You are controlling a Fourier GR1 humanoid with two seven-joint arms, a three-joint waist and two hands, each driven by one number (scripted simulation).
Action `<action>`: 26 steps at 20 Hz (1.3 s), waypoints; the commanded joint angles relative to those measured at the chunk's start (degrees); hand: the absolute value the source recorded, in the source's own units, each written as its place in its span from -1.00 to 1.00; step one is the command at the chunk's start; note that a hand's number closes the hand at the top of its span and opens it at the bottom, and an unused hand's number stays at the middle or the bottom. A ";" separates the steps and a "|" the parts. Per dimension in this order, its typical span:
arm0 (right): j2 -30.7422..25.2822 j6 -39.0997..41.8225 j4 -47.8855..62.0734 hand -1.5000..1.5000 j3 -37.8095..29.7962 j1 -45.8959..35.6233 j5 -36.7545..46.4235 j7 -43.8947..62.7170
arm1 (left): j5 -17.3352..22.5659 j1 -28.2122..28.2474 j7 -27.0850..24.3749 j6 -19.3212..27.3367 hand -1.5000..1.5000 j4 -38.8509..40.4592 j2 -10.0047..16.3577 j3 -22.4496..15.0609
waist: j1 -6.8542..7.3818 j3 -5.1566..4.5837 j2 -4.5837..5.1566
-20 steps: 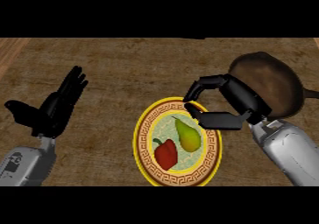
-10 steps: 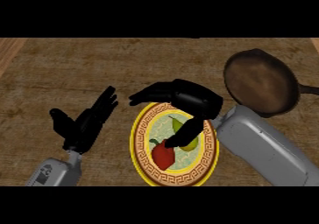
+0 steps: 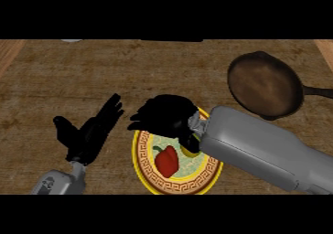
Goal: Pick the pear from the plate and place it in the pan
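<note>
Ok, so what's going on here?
The right hand is down over the far side of the plate, hiding most of the pear; whether it has hold of it can't be seen. A red pepper lies beside the pear. The pan sits apart at upper right, without the pear. The left hand rests open left of the plate.

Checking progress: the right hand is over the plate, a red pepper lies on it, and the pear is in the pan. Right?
Not quite. The head view shows the pan holding nothing; the pear is on the plate, partly under the right hand. The rest holds.
</note>
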 commanded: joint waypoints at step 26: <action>6.96 20.20 -2.75 -1.00 10.73 6.96 27.00 18.36 | -2.62 2.98 2.95 -1.51 0.00 -4.51 -1.47 4.29 | -1.74 0.22 0.63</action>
